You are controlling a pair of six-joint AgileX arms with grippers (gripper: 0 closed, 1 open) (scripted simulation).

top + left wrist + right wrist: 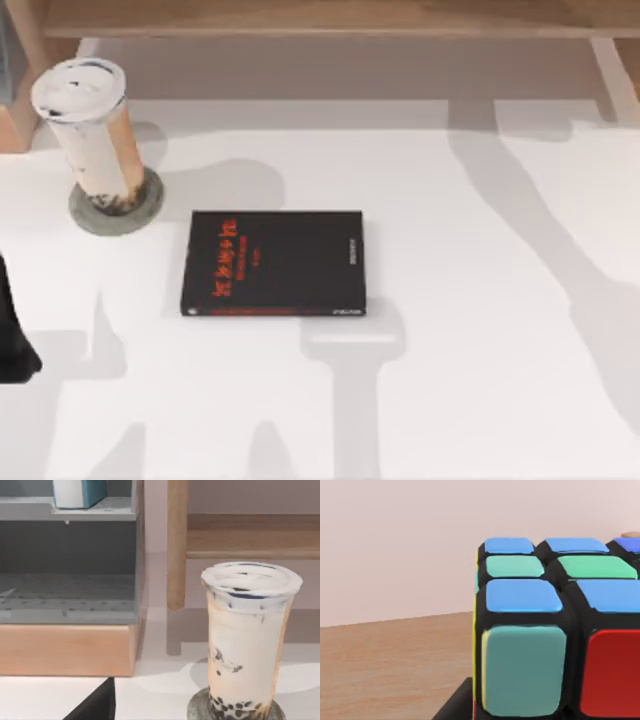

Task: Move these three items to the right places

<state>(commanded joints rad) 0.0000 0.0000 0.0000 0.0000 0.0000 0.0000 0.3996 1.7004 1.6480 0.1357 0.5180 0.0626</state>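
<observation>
Drink cup [95, 140] was tan-orange with a white lid, dark pearls at its base [235, 707]. Coaster [115, 212] was grey. Book [273, 263] was black with red lettering. Bench [480, 380] was white. Puzzle cube [555, 630] had black edges — blue, green, teal and red tiles. Shelf book [80, 492] was light blue with white page edges.

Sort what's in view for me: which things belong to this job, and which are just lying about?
Job:
- tall tan-orange drink cup with white lid, standing on the flat round grey coaster
- black book with red lettering
- light-blue book with white page edges on the grey shelf
- multicoloured puzzle cube

Lying about:
- wooden post
</observation>
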